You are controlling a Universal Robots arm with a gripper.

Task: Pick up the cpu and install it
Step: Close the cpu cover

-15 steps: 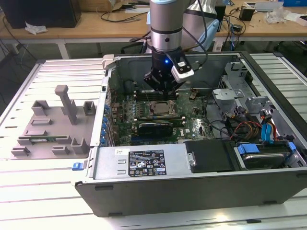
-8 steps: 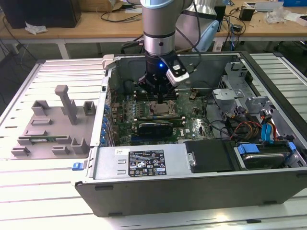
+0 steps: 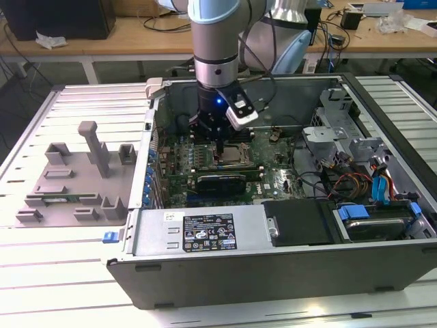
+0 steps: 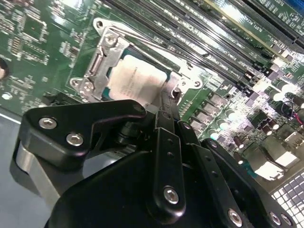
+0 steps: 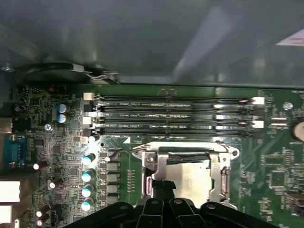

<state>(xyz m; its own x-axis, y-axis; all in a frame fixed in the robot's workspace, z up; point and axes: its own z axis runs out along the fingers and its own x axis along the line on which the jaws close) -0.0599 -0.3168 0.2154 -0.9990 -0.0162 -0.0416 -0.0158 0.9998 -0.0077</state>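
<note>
Installation stage, judged late: cpu (image 4: pixel 137 80) laid flat within socket frame (image 4: pixel 102 57) on motherboard (image 4: pixel 42 33); gripper (image 4: pixel 166 97) closed tight, empty, tips at cpu's edge. Level seating apparently called for next.

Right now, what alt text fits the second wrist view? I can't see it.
A silver chip lies inside the metal socket frame on a green circuit board. The black gripper looms in front, its tip at the chip's edge.

arm (image 3: pixel 216 61) reaches into open case (image 3: pixel 273 260), jaws over socket (image 3: pixel 235 156) on motherboard (image 3: pixel 278 180).
</note>
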